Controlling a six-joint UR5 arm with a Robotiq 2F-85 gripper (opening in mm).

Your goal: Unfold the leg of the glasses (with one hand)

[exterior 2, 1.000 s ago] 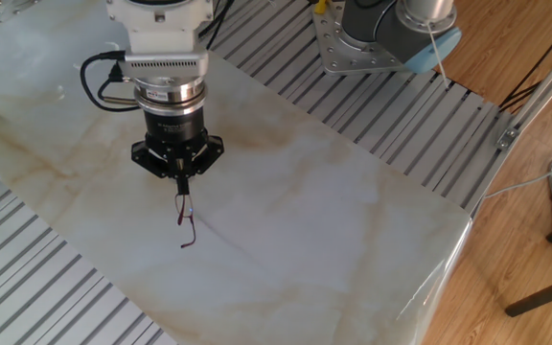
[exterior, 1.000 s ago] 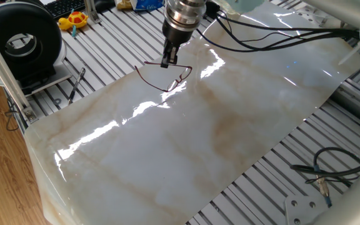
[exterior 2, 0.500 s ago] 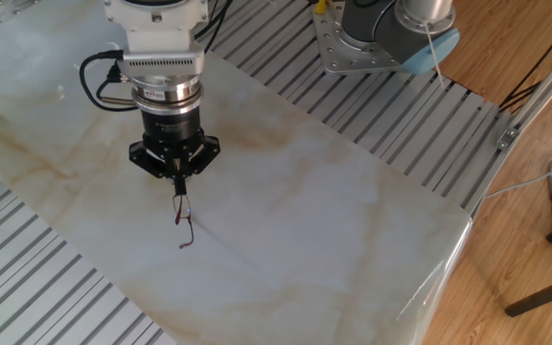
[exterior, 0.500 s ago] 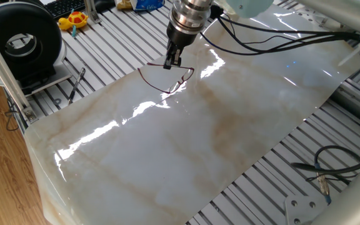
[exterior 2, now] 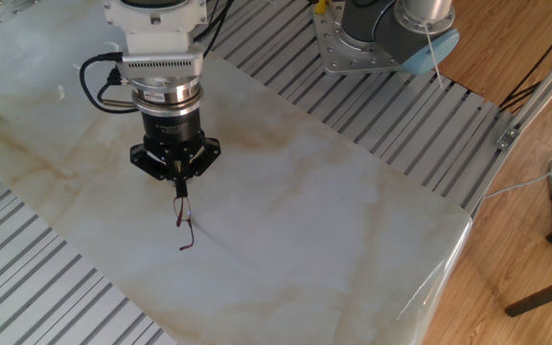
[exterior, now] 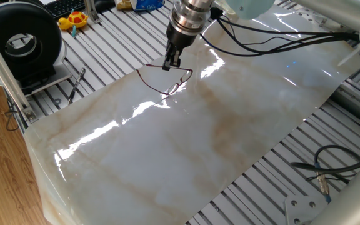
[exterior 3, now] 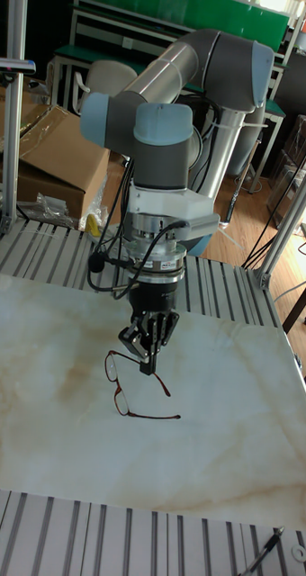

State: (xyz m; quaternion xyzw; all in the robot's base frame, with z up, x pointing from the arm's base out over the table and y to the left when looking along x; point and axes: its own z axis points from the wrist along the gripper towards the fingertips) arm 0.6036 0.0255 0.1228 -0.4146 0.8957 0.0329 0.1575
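My gripper [exterior 3: 146, 364] points straight down, fingers pinched narrow on one temple arm of glasses [exterior 3: 126, 393]. Glasses hang from gripper above marble-patterned tabletop [exterior: 186, 150], near middle of view; lenses left, other temple arm stretching right.

1 glasses [exterior 3: 139, 392], 1 gripper [exterior 3: 146, 363], 1 pen-like tool [exterior: 76, 85].

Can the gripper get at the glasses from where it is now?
Probably yes: the gripper is already at the glasses, apparently closed on the frame, and nothing lies below them on the marble sheet.
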